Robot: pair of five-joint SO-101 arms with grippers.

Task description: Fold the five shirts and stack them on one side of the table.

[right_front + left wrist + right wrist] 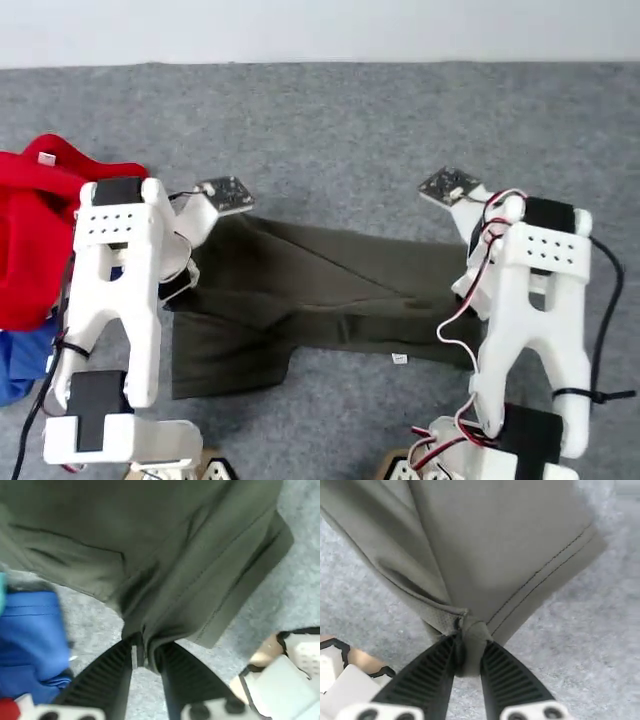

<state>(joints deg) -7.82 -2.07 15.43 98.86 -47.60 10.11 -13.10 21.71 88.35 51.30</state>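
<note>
one olive shirt [320, 290] lies partly folded between my arms, my left gripper [146, 655] and right gripper [470, 647] each clamped on a bunched edge. a red shirt [30, 240] and blue shirt [20, 360] sit crumpled off to my left; i judge most folding remains.

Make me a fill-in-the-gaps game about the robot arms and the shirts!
The olive shirt lies on a ____ table.
The left gripper and right gripper are both ____ on it.
Off to the side, a blue shirt lies next to a ____ one.
Missing words: grey, shut, red.
</note>
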